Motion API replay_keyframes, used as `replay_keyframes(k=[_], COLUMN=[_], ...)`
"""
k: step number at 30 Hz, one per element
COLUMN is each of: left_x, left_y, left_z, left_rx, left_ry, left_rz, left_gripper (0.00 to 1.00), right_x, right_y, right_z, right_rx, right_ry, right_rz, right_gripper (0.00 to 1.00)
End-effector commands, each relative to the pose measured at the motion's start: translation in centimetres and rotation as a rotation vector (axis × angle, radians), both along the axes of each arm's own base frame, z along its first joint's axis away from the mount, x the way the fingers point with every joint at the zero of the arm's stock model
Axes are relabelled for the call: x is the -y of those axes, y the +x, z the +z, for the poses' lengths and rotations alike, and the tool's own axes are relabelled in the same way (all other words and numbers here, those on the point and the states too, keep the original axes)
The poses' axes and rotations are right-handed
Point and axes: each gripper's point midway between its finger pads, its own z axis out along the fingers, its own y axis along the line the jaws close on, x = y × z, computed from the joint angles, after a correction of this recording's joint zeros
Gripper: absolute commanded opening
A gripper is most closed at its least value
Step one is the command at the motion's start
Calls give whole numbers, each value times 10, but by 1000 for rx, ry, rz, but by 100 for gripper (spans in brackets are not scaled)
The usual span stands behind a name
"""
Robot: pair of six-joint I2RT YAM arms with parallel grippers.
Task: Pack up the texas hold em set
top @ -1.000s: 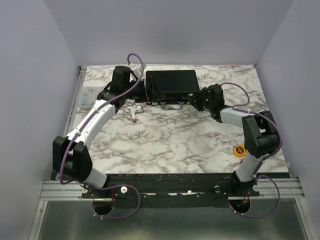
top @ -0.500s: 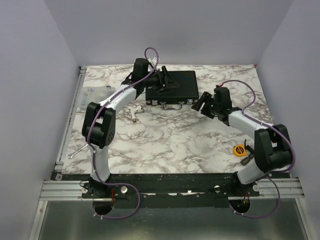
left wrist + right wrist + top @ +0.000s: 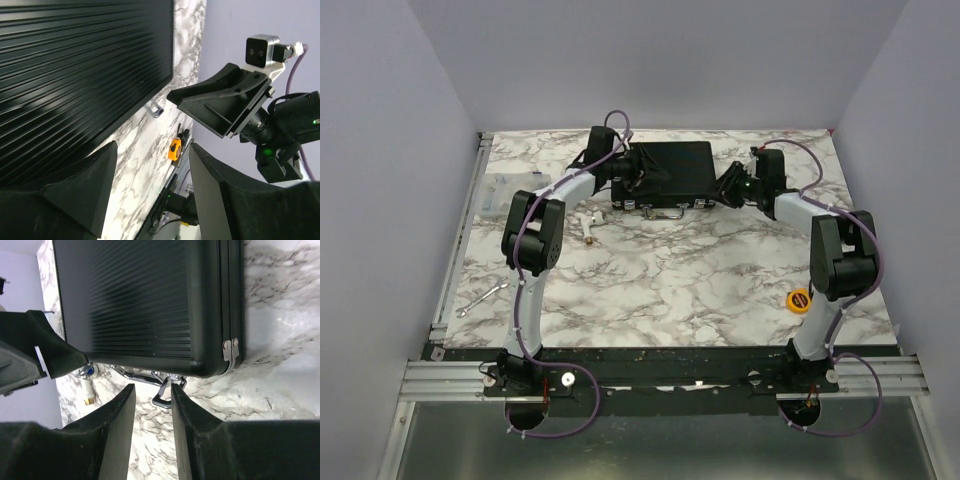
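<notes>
The black ribbed briefcase of the hold em set lies shut at the back middle of the marble table, its chrome handle towards the front. Chips, card box and discs are hidden. My left gripper is open at the case's left front corner; in the left wrist view the ribbed lid is beside its jaws. My right gripper is open at the case's right end, empty. In the right wrist view the case and the handle lie just beyond its fingertips.
A yellow-and-black tape measure lies near the right front edge, also in the left wrist view. A small white plastic object lies left of the handle. A clear tray and a small metal tool are at the left.
My left arm was already over the case, and its gripper has dropped to the left front corner. My right gripper stayed at the case's right end.
</notes>
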Motion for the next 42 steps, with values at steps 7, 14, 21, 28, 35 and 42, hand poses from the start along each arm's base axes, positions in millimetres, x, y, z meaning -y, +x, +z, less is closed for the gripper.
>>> replay_keyframes(k=[7, 14, 21, 28, 35, 42], left_x=[-36, -46, -59, -59, -60, -62], left_y=[-2, 1, 2, 9, 12, 13], left_z=[-48, -52, -69, -69, -69, -62], left_rx=[-227, -240, -327, -325, -325, -308], left_ry=[97, 141, 154, 164, 158, 163], left_rz=[94, 122, 193, 194, 190, 177], left_gripper=[61, 62, 68, 69, 69, 69], right_x=[-11, -12, -23, -20, -14, -11], right_y=[3, -2, -4, -23, -40, -25], right_z=[-6, 11, 28, -45, -78, -86], right_rx=[17, 40, 38, -86, -114, -133], right_ry=[6, 13, 111, 94, 72, 29], right_rz=[86, 94, 114, 106, 79, 69], right_gripper=[28, 22, 13, 6, 2, 2])
